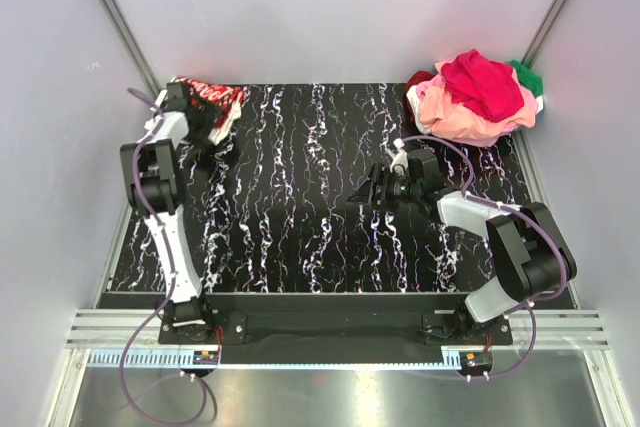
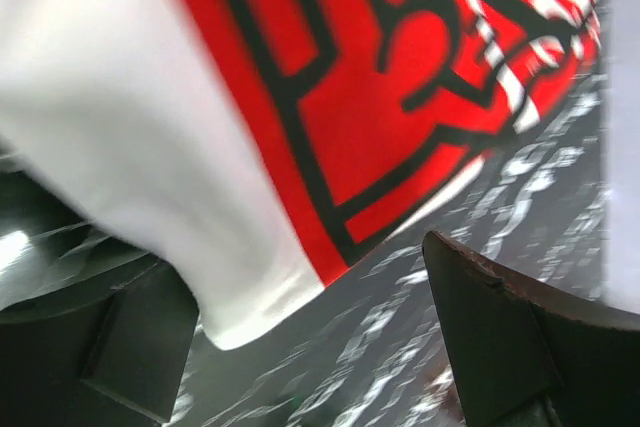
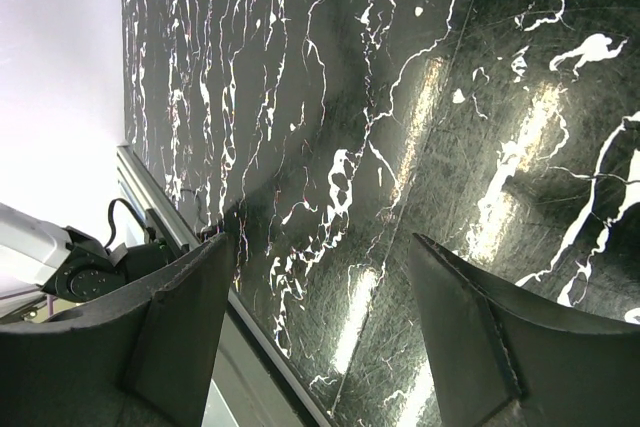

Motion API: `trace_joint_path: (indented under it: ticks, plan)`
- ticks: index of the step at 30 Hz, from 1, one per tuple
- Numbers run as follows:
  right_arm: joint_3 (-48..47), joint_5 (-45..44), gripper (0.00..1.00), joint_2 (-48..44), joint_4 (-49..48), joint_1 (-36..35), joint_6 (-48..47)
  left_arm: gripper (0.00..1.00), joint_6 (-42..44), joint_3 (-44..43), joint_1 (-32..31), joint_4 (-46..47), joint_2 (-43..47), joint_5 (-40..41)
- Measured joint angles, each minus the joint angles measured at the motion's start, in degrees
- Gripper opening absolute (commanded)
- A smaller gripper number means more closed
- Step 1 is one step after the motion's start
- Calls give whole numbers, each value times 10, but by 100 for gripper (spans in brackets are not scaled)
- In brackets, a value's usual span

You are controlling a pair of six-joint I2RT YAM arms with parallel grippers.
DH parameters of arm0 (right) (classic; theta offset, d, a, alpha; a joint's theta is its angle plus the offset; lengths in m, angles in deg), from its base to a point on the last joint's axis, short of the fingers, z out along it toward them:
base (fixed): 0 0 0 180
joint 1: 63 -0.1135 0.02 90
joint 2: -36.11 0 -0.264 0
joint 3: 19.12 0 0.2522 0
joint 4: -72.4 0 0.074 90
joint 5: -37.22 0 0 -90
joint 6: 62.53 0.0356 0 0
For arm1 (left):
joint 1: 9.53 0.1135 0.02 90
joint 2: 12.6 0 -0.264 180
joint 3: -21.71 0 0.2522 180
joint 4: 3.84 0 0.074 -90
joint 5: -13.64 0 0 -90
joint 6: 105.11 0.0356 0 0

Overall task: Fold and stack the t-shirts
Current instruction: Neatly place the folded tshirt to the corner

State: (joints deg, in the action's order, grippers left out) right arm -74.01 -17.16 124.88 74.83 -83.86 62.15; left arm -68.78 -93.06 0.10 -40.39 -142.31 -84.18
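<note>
A white t-shirt with a large red logo [image 1: 212, 104] lies bunched at the table's far left corner. My left gripper [image 1: 196, 127] hovers right at it, open; in the left wrist view the shirt [image 2: 300, 77] fills the frame just beyond the spread fingers [image 2: 500, 337], with nothing between them. A pile of pink, magenta, dark red and green t-shirts [image 1: 475, 97] sits at the far right corner. My right gripper [image 1: 368, 193] is open and empty over the middle of the table, fingers [image 3: 470, 337] spread above bare marble surface.
The black marbled table [image 1: 300, 227] is bounded by grey walls on the left, right and back. A metal rail [image 1: 330, 327] runs along the near edge by the arm bases. The table's edge and the other arm's base show in the right wrist view [image 3: 90, 267].
</note>
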Motion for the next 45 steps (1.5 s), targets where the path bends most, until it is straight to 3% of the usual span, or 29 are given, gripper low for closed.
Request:
trace_joint_path:
  ticks: [7, 13, 21, 30, 35, 39, 45]
  plan:
    - [4, 1, 77, 0, -3, 4, 3, 92, -43, -182, -42, -14, -115, -11]
    - [5, 2, 77, 0, -6, 9, 7, 94, -48, -194, -42, -15, -124, -28]
    - [5, 8, 77, 0, -10, 10, 10, 99, 17, -65, -23, -35, -19, -58]
    - [6, 11, 77, 0, -10, 10, 12, 99, 117, -57, 12, -112, 96, -50]
    - [10, 10, 77, -1, -11, 10, 12, 99, 158, 38, 0, -122, 212, -54]
    - [12, 9, 77, -5, -11, 10, 12, 99, 187, 158, -51, -116, 330, -60]
    - [20, 1, 80, -23, -10, 10, 12, 99, 230, 340, -235, -106, 467, -106]
